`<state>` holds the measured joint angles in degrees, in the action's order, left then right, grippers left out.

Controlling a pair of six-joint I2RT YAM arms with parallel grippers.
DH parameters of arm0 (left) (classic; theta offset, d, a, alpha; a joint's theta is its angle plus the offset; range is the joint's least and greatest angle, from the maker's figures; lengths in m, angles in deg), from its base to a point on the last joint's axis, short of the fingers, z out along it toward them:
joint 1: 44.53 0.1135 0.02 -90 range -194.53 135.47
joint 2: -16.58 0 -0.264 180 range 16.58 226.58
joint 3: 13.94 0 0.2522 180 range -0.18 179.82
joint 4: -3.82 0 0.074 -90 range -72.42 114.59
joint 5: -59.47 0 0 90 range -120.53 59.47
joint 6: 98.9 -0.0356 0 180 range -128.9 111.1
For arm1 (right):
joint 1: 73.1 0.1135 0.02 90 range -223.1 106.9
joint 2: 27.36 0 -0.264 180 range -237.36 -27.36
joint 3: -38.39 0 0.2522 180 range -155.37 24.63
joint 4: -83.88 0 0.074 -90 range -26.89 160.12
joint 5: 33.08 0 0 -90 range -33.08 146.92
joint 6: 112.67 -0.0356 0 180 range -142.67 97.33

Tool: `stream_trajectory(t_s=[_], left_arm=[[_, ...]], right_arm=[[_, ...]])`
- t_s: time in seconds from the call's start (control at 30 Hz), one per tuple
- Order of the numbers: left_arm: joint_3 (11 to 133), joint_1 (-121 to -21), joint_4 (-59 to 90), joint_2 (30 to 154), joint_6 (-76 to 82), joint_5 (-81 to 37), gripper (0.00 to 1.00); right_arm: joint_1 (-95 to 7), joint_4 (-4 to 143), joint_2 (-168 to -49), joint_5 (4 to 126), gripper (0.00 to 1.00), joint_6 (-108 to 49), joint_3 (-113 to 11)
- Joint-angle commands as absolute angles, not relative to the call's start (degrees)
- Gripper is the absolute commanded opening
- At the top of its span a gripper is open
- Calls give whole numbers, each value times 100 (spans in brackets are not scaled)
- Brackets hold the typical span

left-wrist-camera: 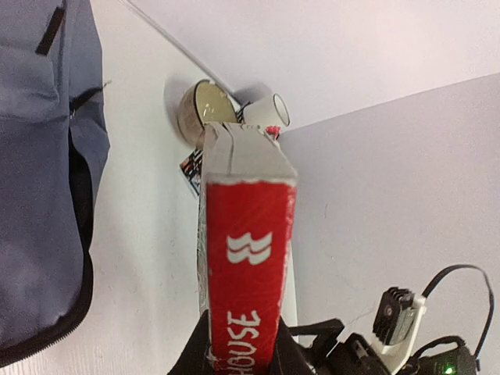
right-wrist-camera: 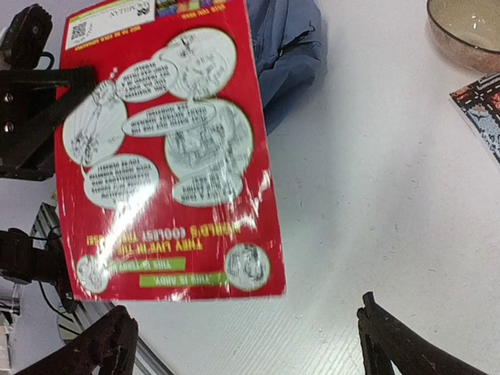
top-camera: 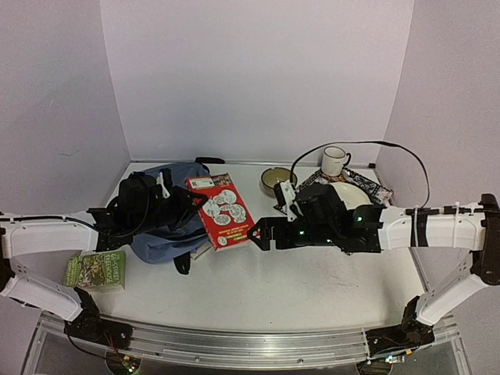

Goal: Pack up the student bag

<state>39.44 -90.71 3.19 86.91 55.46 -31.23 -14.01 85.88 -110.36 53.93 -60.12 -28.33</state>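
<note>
At the front left of the surface (top-camera: 258,289), a green book (top-camera: 95,270) is lying flat beside the left arm. Just right of it and farther back, the student bag (top-camera: 166,238) is lying slumped on the surface, and its black zip line is showing in the left wrist view. The left end effector (top-camera: 190,205) is reaching across the bag and is pinching a red book (top-camera: 223,211) at its spine, holding it tilted at the bag's right side. Right of the book, the right end effector (top-camera: 256,233) is hovering with its fingers (right-wrist-camera: 391,344) spread wide, gripping nothing. Farther right, a bowl (top-camera: 277,180), a white mug (top-camera: 336,161) and a plate (top-camera: 355,194) are sitting near the back wall.
</note>
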Motion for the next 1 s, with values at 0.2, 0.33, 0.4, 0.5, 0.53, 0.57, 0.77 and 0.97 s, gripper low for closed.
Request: stream_trajectory(t_s=[0.2,0.33,0.4,0.5,0.53,0.57,0.77,0.97], left_arm=[[4450,-8962,-97,8280,5976,-3891,0],[4434,-8963,-340,8213,6196,-3983,0],[4375,-8964,-501,8163,6316,-4030,0],[4288,-8962,-793,8084,6474,-4070,0],[4259,-8964,-868,8058,6504,-4087,0],[4238,-8963,-917,8037,6529,-4114,0],[4208,-8963,-1089,7998,6670,-4035,0],[4124,-8962,-1184,8058,6865,-3790,0]], right_arm=[[-1405,12285,-10780,5906,98,-8021,-1829],[-1405,13244,-11118,6156,98,-8405,-1797],[-1408,13365,-11312,6251,98,-8573,-1938],[-1406,13773,-11614,6381,98,-8875,-2012],[-1405,13887,-11709,6437,98,-8980,-2039],[-1405,13981,-11817,6493,98,-9059,-2072],[-1405,14804,-12268,6670,98,-9264,-2187],[-1424,15035,-12281,6736,98,-8962,-2486]])
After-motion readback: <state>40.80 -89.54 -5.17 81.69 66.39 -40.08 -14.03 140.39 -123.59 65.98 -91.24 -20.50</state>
